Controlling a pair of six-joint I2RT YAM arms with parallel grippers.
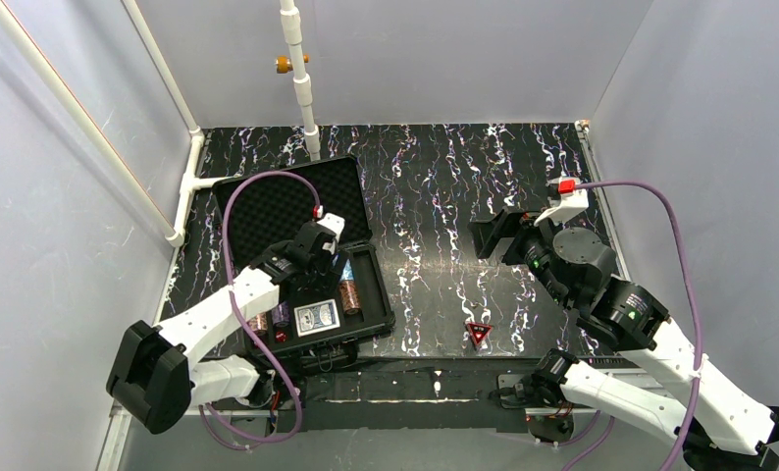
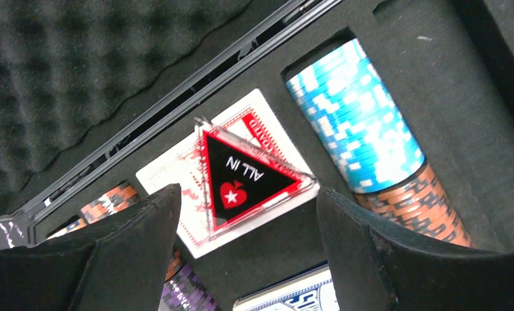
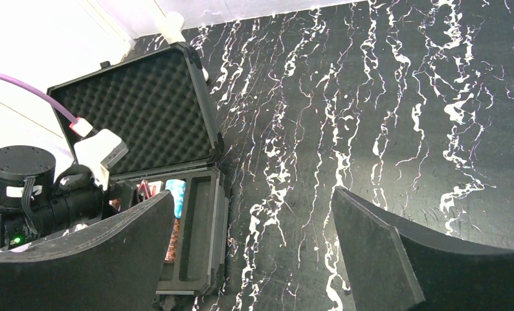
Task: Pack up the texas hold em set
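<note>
While atop deck (image 2: 170,175), triangle (image 2: 245,178) between fingers (image 2: 131,240)

Left arm (image 1: 214,312) and right arm (image 1: 621,388) both show white shells, black joints; a purple cable (image 1: 226,235) loops from each wrist; red-tipped plugs (image 1: 566,184).

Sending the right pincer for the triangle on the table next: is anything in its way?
Nothing visible. Only bare table lies between the open right pincer and the triangle. The left pincer hangs over the case where it must go.

The red triangle (image 2: 251,175) reads "ALL IN", with a spade.
</note>
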